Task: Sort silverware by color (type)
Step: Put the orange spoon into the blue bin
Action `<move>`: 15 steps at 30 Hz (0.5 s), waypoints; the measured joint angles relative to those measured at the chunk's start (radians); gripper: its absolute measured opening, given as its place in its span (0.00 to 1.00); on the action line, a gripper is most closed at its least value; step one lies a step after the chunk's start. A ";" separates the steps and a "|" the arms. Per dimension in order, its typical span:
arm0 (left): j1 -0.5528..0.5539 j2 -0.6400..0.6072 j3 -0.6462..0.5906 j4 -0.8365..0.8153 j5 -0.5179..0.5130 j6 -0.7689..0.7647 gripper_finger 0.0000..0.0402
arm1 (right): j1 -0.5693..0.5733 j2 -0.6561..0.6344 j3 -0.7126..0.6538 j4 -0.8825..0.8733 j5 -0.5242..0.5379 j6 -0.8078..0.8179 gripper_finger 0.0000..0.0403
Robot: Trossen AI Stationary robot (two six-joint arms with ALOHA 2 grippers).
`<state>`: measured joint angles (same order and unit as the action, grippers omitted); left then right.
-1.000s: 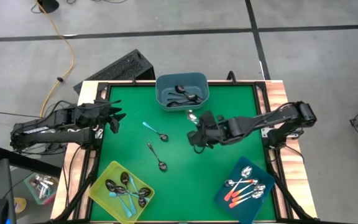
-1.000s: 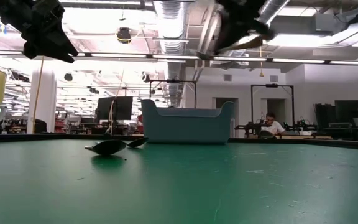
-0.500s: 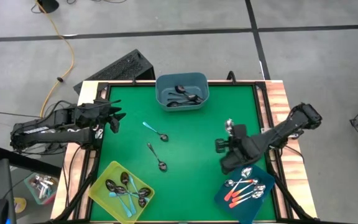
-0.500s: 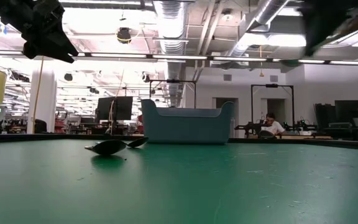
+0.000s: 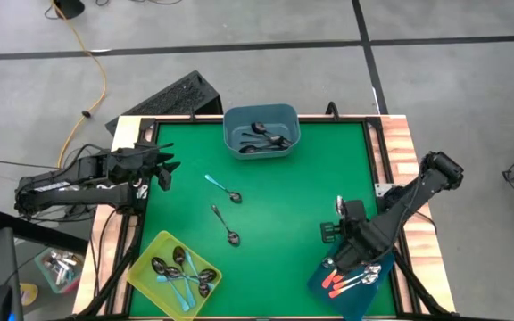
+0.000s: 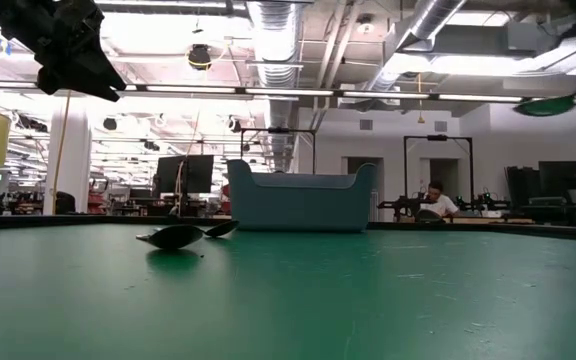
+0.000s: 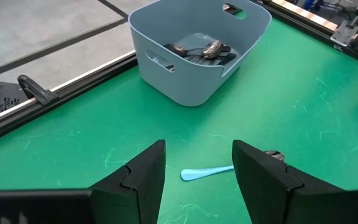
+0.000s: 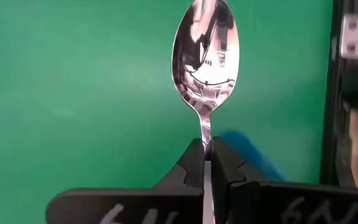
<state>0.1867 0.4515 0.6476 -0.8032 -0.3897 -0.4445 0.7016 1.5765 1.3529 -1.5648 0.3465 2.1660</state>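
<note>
**A:** Right gripper (image 8: 207, 163), where is it and what has it got?

**B:** At about 4 o'clock on the table (image 5: 284, 196), right over the far edge of the dark blue bin (image 5: 357, 294). Its fingers are pinched tight on the neck of a spoon (image 8: 204, 53); the shiny bowl sticks out past the fingertips. The handle is hidden between the fingers, so I cannot tell its colour.

**A:** And the left gripper (image 5: 161, 169)?

**B:** Waiting at 9 o'clock, over the table's edge, fingers (image 7: 138, 177) partly open with nothing between them.

**A:** Where do the other spoons lie?

**B:** Two are loose on the green mat, a little toward 9 o'clock from the middle. The teal spoon (image 5: 222, 189) lies farther up, the dark spoon (image 5: 224, 224) just below it, apart from each other. The left wrist view shows the teal handle (image 7: 207, 172) on the mat between that gripper's fingers.

**A:** And the bins?

**B:** The grey-blue bin (image 5: 261, 116) at 12 o'clock holds dark metal spoons (image 5: 262, 135) in a small heap. The yellow bin (image 5: 146, 263) at 7 o'clock holds teal-handled spoons (image 5: 180, 272), bowls bunched together. The dark blue bin at 5 o'clock holds orange-red spoons (image 5: 346, 282), partly hidden under the right arm.

**A:** Anything from table height?

**B:** The grey-blue bin (image 6: 299, 200) stands at the far edge, with a spoon bowl (image 6: 173, 236) lying dark on the mat in front of it. Far behind, a person (image 6: 433, 201) sits at a bench.
</note>
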 joint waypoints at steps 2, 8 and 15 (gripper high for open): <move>0.000 0.000 0.000 0.000 0.000 0.000 0.42 | 0.033 0.003 0.000 0.010 -0.026 -0.003 0.03; 0.000 0.000 0.000 0.000 -0.002 0.007 0.42 | 0.146 0.045 0.000 0.014 -0.055 -0.028 0.03; 0.000 0.000 0.000 0.000 -0.027 0.007 0.42 | 0.231 0.135 0.001 0.146 0.015 -0.485 0.03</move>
<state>0.1867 0.4515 0.6476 -0.8036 -0.4166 -0.4376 0.9330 1.7113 1.3537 -1.4188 0.3615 1.6808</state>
